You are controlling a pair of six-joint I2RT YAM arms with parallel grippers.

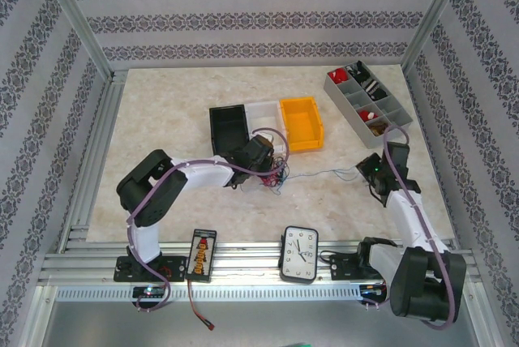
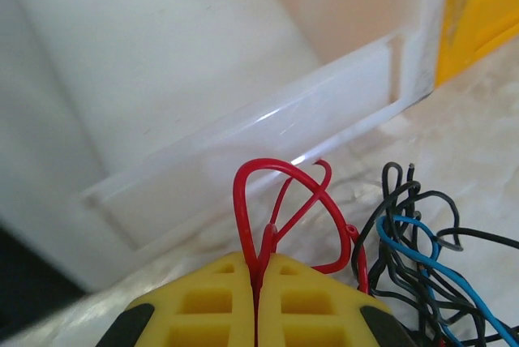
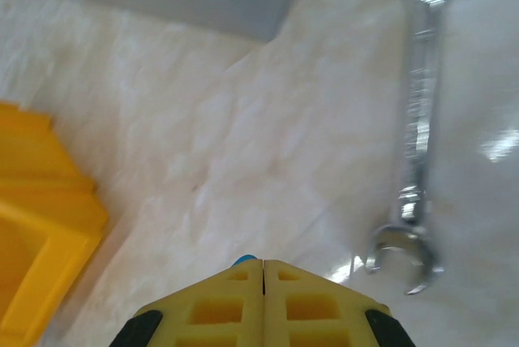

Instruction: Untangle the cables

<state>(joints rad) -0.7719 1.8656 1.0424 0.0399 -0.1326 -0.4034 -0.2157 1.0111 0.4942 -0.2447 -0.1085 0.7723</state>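
Left gripper (image 2: 258, 266) jaws are together, clamped on red wire (image 2: 241, 201) right at the tips. Its loops stand up just past the yellow fingers (image 2: 211, 302). Just right of them is the rest of the cables (image 2: 389, 201): dark strands plus blue wire (image 2: 454, 280), a loose bunch on the table (image 2: 478, 112). It meets the red wire low down, crossing or knotted, can't tell. White bin (image 2: 243, 79) sits directly ahead, yellow bin (image 2: 478, 6) beside it.

Right gripper (image 3: 262, 266) jaws are also together. A blue speck at the seam is judged to be blue wire pinched by its end. Wrench (image 3: 418, 120) lies near, not touching.

Risks:
- These wires are hair-thin, so a tip pinch may slip once the arms pull apart.
- If red is knotted into the dark strands, pulling drags the whole bunch or tightens the knot.
- A red loop could snag the white bin's lip.
- The right arm could knock the wrench when backing off.

Top view gives layout the wrist views lack. A thin strand (image 1: 320, 173) runs from the bunch toward the right arm, grippers well apart, black bin (image 1: 229, 124) behind. Left wrist view gives the actual grip and wire colours, too coarse to read from above. Right wrist view gives the blue tip at the seam.
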